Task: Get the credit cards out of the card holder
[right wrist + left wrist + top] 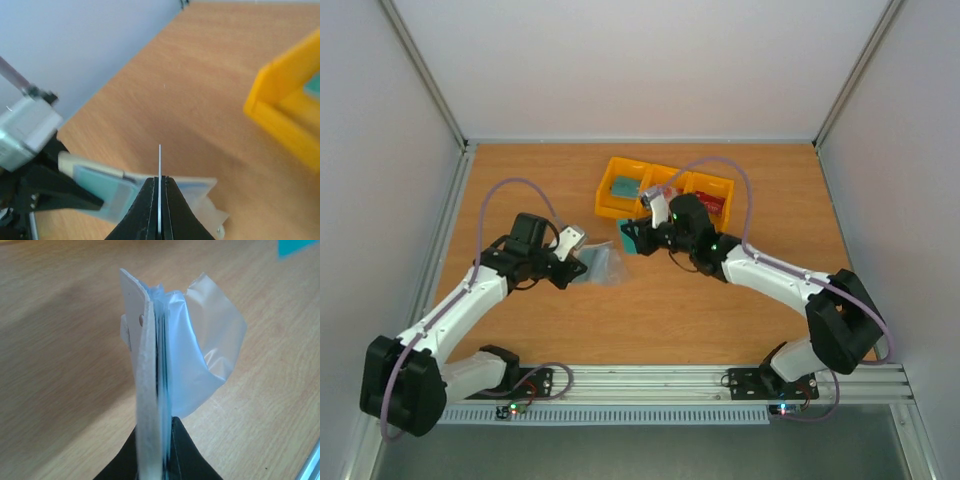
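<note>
My left gripper (pixel 576 267) is shut on one end of the card holder (pixel 600 265), which rests low over the table. In the left wrist view the card holder (pixel 146 380) stands edge-on, cream outside, with translucent sleeves (pixel 205 355) fanning to the right between the fingers (pixel 187 455). My right gripper (pixel 642 238) is shut on a teal credit card (pixel 632 239), lifted just right of the holder. The right wrist view shows that credit card (pixel 159 160) edge-on as a thin line between the shut jaws, above the card holder (pixel 100 185).
A yellow three-compartment tray (pixel 612 208) stands behind the grippers, with a teal card (pixel 623 187) in its left compartment and a red card (pixel 711 205) in its right one. Its corner (pixel 280 110) shows in the right wrist view. Grey walls enclose the table.
</note>
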Controlling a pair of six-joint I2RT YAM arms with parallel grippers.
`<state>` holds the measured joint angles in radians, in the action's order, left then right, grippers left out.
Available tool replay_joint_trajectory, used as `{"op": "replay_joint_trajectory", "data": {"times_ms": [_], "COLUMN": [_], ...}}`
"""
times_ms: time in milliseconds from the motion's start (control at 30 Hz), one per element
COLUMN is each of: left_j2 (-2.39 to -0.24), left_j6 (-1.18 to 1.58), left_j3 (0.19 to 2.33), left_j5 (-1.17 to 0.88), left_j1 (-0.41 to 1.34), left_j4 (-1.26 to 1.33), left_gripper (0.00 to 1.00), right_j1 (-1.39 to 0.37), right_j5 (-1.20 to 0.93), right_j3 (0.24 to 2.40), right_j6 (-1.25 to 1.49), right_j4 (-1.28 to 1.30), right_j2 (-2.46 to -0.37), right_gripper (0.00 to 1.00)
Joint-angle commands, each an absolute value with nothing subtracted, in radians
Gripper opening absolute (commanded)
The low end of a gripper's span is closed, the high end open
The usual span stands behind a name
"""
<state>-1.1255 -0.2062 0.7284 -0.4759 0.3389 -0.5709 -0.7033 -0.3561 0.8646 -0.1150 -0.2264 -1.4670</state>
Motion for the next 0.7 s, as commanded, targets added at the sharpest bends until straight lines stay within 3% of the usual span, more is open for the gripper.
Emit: {"op": "replay_joint_trajectory", "data": {"times_ms": [0,200,433,667], "left_j2": [-1.046,-0.927,-0.819,-0.761], "left_j6": [-0.062,0.192,0.564,0.719], "left_j3": [0.739,0.745,0.638,0.539], "left_j5": [-0.437,-0.402,-0.385,-0.394], "left_j1": [0.283,0.225,0.089,0.025], "left_j4": [-0.5,-0.537,-0.558,-0.528], "left_gripper": [0.0,0.0,0.0,0.0], "right_j1": [-0.68,-0.668,-0.663,-0.656], "right_j5": [-0.387,-0.308,-0.103,0.045], "right_j3": [1.145,1.346,1.781,2.024], "right_j6": [-0.366,-0.537,-0.901,-1.122], "right_j4": [0.141,0.214,0.316,0.342], "right_j2": [-1.503,-1.646,-2.004,-2.265], "right_gripper": [0.01,0.01,0.01,0.01]}}
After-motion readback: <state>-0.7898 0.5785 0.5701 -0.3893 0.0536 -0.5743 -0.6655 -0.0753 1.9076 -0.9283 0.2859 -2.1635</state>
